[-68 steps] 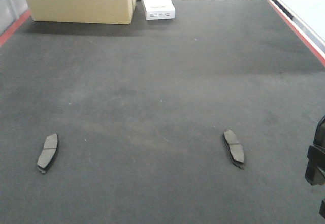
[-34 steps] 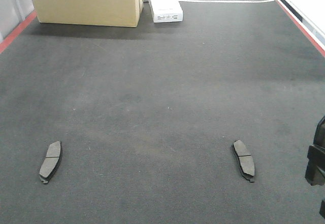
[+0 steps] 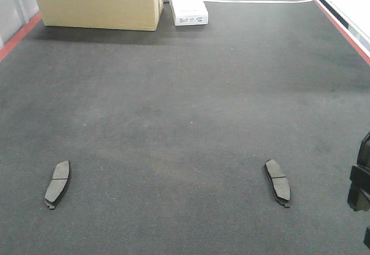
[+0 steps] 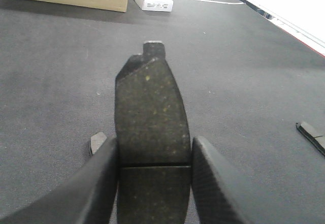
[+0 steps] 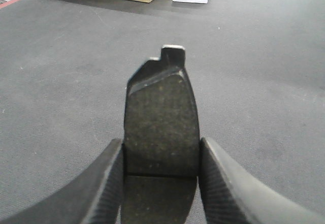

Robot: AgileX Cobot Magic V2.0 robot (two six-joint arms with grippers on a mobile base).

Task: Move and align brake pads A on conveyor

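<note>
Nothing has shifted since half a second ago: left gripper and right gripper each pinch a brake pad, best lowered flat onto the conveyor, parallel to the two lying pads.

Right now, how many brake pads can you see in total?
4. Left pad and right pad lie on the conveyor; the left tool holds a third pad, the right tool a fourth pad.

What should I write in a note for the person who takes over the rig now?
Left gripper: shut on a pad, held above the belt.
Right gripper: shut on another pad.
Two more pads lie flat on the belt: left pad, right pad, far apart, both roughly lengthwise.
Done: two pads picked up.
Left: place both held pads and align all four.
</note>
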